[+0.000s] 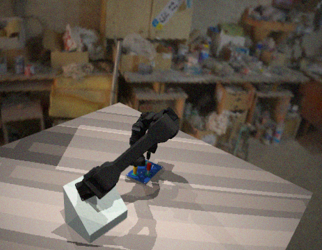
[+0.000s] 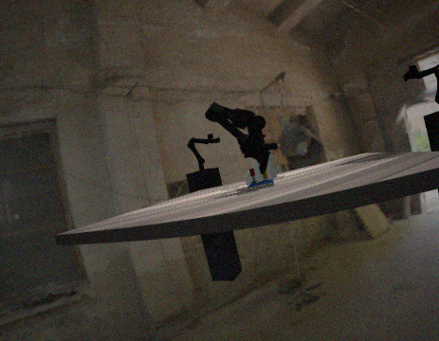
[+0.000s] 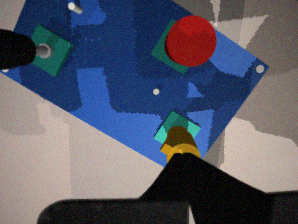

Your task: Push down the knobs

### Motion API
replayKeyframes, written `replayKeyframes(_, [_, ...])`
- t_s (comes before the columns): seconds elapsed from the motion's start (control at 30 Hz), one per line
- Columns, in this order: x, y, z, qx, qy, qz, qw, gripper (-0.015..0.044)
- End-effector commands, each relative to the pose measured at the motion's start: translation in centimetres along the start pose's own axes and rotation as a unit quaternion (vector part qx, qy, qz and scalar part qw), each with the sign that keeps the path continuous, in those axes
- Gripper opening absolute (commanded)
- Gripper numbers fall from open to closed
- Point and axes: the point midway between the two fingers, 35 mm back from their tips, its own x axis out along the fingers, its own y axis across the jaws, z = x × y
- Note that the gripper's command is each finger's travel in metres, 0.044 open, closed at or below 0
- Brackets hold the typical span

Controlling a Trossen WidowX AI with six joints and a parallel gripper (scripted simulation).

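The table (image 1: 258, 191) (image 2: 285, 189) (image 3: 42, 155) was pale, with broad straight bands of lighter and darker grey-beige and shadows across its top. The exterior view showed its dark, thick edge, and the top view two of its corners. A blue circuit board (image 1: 141, 173) (image 2: 261, 183) (image 3: 125, 92) stood on it, and its short legs were too small to make out. A pale, greenish-white block (image 1: 106, 222) (image 2: 272, 166) with a sloping face rested on the table near the board, apart from it.
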Motion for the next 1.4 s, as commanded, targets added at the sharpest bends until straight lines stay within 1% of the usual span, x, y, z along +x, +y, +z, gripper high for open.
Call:
replayKeyframes(0.0, [1.1, -0.1, 0.3, 0.009, 0.003, -0.006, 1.000, 0.0000])
replayKeyframes(0.83, [1.2, -0.1, 0.3, 0.009, 0.003, -0.006, 1.000, 0.0000])
replayKeyframes(1.37, [-1.2, 0.0, 0.3, 0.009, 0.003, -0.006, 1.000, 0.0000])
